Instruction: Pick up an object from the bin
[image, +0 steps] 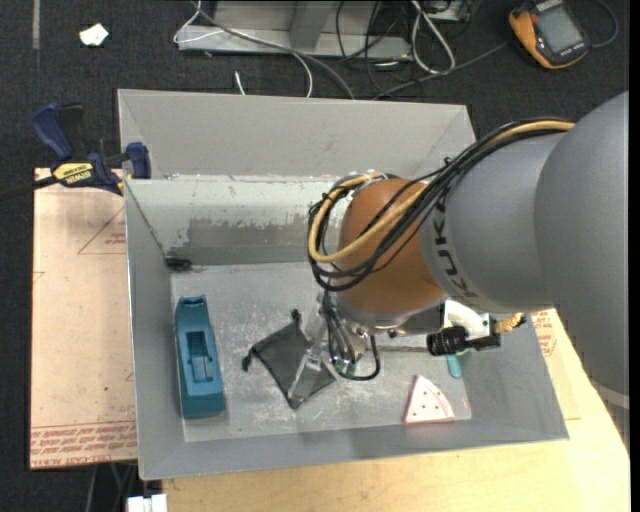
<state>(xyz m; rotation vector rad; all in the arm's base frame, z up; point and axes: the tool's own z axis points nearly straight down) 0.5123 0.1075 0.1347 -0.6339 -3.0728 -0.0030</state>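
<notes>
Grey metal bin (250, 300), floor scuffed and largely bare. Down low near its middle, under the orange wrist cover and looped cables: the gripper (338, 358). Right at its tip, touching or nearly so: a dark crumpled sheet (282, 352), black and creased, flat on the floor toward the centre front. Open or clamped, impossible to tell from here; equally impossible to say whether any fold of the dark crumpled sheet is pinched. No sign of lift.

Elsewhere in the bin: a blue tape dispenser (200, 357) along the left wall, well apart from the gripper; a pale pink triangular piece (428, 402) with dots at the front right; a small teal bit (455, 366) just behind it; a small dark scrap (178, 263) near the back left corner.

By judgement: descent and arrival at the sheet done, grasp unconfirmed. Left to do, most likely: closing on the sheet if not already closed, then raising it clear of floor and walls. Task not yet complete
</notes>
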